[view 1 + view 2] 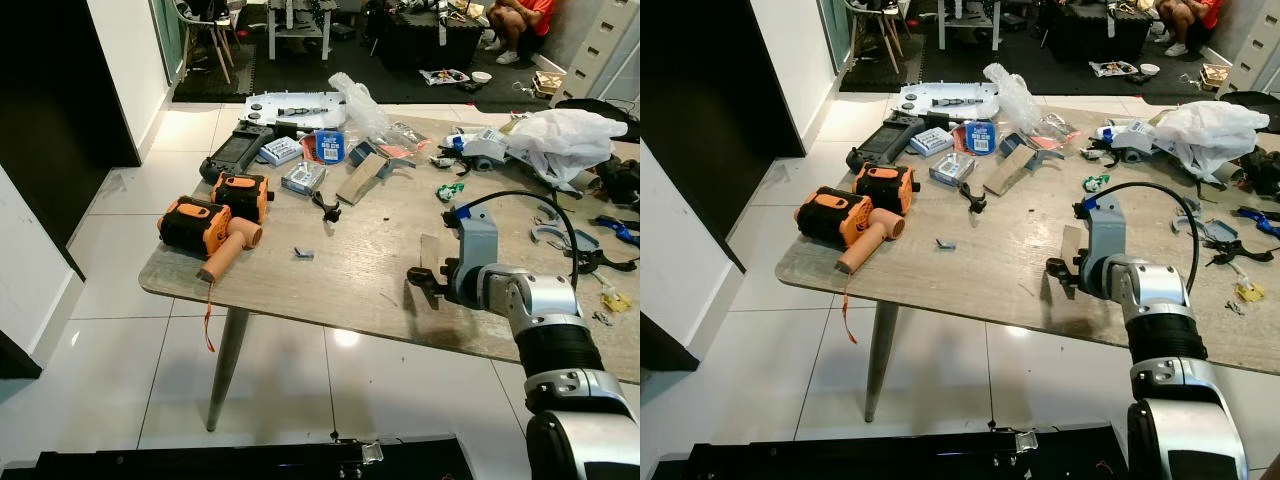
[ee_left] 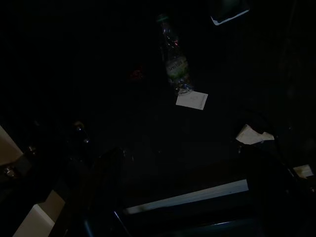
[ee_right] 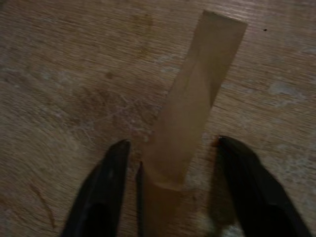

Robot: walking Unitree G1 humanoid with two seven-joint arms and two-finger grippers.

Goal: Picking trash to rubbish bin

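The right tool [image 3: 170,163] hung low over the surface [image 1: 370,270], its arm reaching in from the near right. Its fingers [image 3: 106,185] were spread wide, straddling a tan strip [image 3: 192,98] without gripping it.

The right arm [image 1: 545,330] is built of rounded silver shells joined by a black ribbed collar, with another black ring lower down near the shoulder. The wrist block [image 1: 477,240] is a paler grey-blue with a small blue patch at its top. A thin black cable [image 1: 540,205] loops from that block in a wide arc back to the forearm. The right gripper [image 3: 170,185] has two black fingers [image 3: 106,187], smooth, tapering and slightly glossy. The left wrist picture is very dark; a dim shape there may be a finger.
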